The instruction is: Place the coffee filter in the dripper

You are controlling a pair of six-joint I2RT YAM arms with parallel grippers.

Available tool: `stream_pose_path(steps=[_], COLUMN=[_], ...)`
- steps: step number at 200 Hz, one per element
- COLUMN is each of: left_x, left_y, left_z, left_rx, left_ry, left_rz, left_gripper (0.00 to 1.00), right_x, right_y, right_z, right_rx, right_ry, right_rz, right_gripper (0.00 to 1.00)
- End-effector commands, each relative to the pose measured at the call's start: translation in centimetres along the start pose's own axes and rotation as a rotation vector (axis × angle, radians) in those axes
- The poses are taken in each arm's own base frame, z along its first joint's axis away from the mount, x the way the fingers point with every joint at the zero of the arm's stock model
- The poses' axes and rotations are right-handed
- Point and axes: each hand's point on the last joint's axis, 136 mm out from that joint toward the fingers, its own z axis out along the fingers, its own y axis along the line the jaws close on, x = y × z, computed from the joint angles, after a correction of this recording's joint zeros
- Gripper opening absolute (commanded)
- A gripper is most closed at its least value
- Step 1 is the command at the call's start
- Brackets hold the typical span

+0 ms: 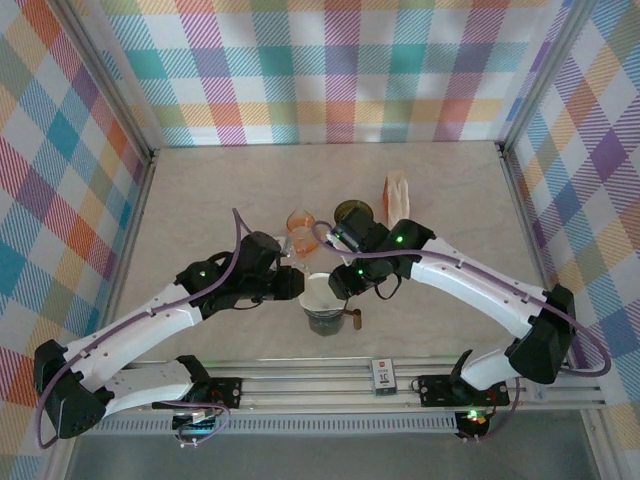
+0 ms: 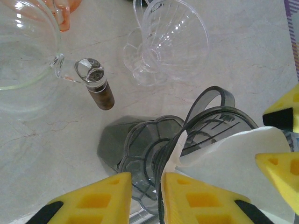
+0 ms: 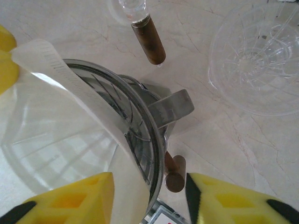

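The white paper filter point(image 2: 233, 158) sits in the top of the grey dripper point(image 2: 219, 119), in the middle of the table point(image 2: 243, 60) on the near side. It is not all the way down, and one paper edge stands up above the rim. The left pincer point(image 2: 145, 179) comes in from the left with its yellow fingers close together, one on each side of the rim and the paper edge. One finger looks like it touches the rim, but I cannot tell if it is pinching yet. The right pincer point(image 3: 149, 182) comes in from the right and is about half open, with one finger inside on the paper and one finger outside the wall. It does not seem to hold anything. I think the job is nearly done, and the step now is to make the paper sit snug. To do that well, the left pincer should hold the dripper steady so it does not tip or slide, and squeeze softly so the paper does not tear. The right pincer should push the paper down gently along the inside wall until it lies flat all round. Go slow, because paper bends and springs back. Watch the glass jug point(image 2: 23, 60) and the clear funnel point(image 2: 173, 37) on the far side, which are near and could get bumped
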Motion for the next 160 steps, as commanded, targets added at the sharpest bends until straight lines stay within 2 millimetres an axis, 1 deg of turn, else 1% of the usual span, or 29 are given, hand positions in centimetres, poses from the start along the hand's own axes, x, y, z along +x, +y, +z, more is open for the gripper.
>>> stream_pose_path(steps=[1,9,24,29,39,107,160], left_x=[0.0,0.0,-0.1,-0.1,-0.2,-0.1,0.1], left_y=[-0.1,-0.1,-0.1,-0.2,-0.3,-0.1,0.0], left_z=[0.3,0.3,0.2,0.1,0.1,0.3,0.6], left_rx=[0.019,0.02,0.022,0.024,0.027,0.023,0.02], left_ry=[-0.001,-0.001,-0.004,-0.005,-0.007,-0.004,0.003], left_rz=[-0.013,-0.015,-0.018,-0.016,-0.015,-0.018,-0.021], left_gripper=[0.26,0.28,0.31,0.32,0.32,0.32,0.32], right_x=[0.1,-0.1,-0.7,-0.9,-1.1,-0.4,0.2], right_y=[0.1,0.3,0.9,1.0,1.1,0.3,-0.1], right_z=[0.9,0.9,0.6,0.6,0.6,4.0,5.7], right_rx=[-0.002,-0.013,-0.038,-0.043,-0.047,-0.009,0.005], right_ry=[0.012,0.007,-0.018,-0.024,-0.027,0.046,0.075], right_rz=[0.006,0.0,-0.012,-0.016,-0.019,-0.013,-0.009], right_gripper=[0.57,0.64,0.72,0.78,0.82,0.83,0.83])
